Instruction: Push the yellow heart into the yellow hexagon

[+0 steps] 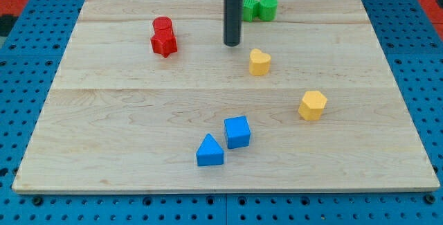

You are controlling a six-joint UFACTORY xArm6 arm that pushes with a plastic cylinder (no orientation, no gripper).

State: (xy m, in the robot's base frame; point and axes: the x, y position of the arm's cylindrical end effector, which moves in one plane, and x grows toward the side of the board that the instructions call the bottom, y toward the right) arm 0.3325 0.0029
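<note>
The yellow heart (pixel 259 62) lies on the wooden board, right of centre in the upper half. The yellow hexagon (pixel 313 104) lies lower and further to the view's right, apart from the heart. My tip (pixel 232 44) rests on the board just up and to the left of the yellow heart, a small gap between them. The dark rod rises from it out of the view's top.
Two red blocks (pixel 164 37) touch at the upper left. Two green blocks (pixel 259 7) sit at the top, partly behind the rod. A blue cube (pixel 237 131) and a blue triangle (pixel 209 151) lie near the bottom centre. The board's edge (pixel 221 191) borders a blue pegboard.
</note>
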